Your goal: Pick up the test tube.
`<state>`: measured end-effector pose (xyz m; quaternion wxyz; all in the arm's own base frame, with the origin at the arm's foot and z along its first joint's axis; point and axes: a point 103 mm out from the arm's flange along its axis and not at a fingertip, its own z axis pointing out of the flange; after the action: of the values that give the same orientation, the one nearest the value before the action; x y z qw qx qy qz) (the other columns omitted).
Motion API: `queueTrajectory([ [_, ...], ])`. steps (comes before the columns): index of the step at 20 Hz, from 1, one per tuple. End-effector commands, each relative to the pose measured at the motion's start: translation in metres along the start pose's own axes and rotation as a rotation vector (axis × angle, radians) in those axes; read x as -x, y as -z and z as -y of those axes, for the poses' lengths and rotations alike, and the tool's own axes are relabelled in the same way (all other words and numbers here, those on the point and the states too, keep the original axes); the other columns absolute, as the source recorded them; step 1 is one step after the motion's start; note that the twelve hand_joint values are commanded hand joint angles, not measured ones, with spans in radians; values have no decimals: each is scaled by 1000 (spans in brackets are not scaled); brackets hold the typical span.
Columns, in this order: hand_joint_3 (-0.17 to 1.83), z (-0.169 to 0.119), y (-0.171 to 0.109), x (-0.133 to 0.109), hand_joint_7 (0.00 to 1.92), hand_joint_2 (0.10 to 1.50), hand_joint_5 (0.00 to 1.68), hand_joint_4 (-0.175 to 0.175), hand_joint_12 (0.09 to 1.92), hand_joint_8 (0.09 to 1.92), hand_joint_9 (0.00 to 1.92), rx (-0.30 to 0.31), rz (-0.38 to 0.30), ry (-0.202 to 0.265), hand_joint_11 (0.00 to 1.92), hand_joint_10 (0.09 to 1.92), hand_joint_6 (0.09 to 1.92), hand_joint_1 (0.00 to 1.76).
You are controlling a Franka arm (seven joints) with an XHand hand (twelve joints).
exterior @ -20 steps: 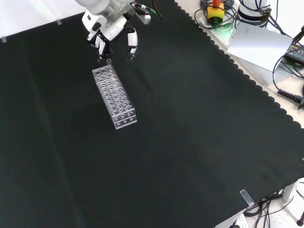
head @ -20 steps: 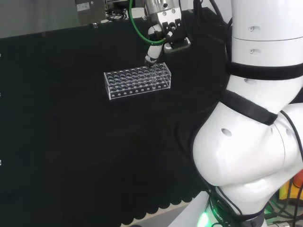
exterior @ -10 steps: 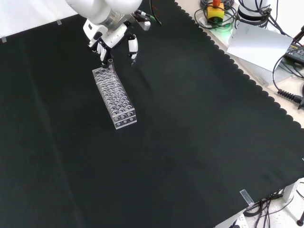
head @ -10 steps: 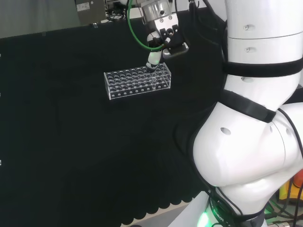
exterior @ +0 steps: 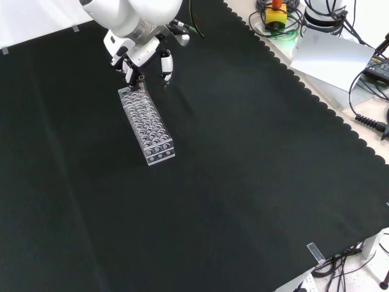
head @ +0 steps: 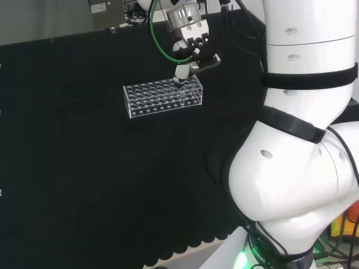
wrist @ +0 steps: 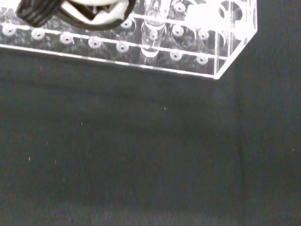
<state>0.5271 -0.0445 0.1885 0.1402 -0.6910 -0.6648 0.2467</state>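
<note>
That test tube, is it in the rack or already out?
In: the test tube stands upright in the clear rack.

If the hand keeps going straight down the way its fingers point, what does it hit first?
Most likely the test tube standing at the far end of the clear rack: the hand hangs just above it, fingers pointing down. Whether they already touch it is unclear.

Black cloth covers the bench, its edge scalloped.
</note>
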Motion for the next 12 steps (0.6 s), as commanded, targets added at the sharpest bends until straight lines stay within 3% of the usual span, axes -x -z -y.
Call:
queueTrajectory([
  [1, 604, -5, 3, -4, 1149, 641, 751, -102, 1470, 791, 925, 84, -25, -34, 267, 664, 675, 928],
  [7, 661, -10, 10, -12, 1431, 598, 1044, -125, 1334, 589, 1203, 142, -14, -49, 548, 534, 580, 1040],
  [9, 481, -12, 11, -15, 1504, 737, 1167, 10, 1310, 517, 1263, 164, -16, -52, 607, 513, 617, 1097],
  [10, 399, -13, 11, -16, 1537, 785, 1217, 38, 1295, 480, 1300, 178, -21, -56, 639, 493, 586, 1117],
  [11, 357, -14, 11, -17, 1568, 805, 1260, 31, 1277, 449, 1339, 187, -26, -60, 678, 474, 541, 1136],
  [12, 346, -15, 11, -17, 1595, 805, 1298, 0, 1257, 424, 1378, 195, -31, -66, 722, 454, 492, 1155],
])
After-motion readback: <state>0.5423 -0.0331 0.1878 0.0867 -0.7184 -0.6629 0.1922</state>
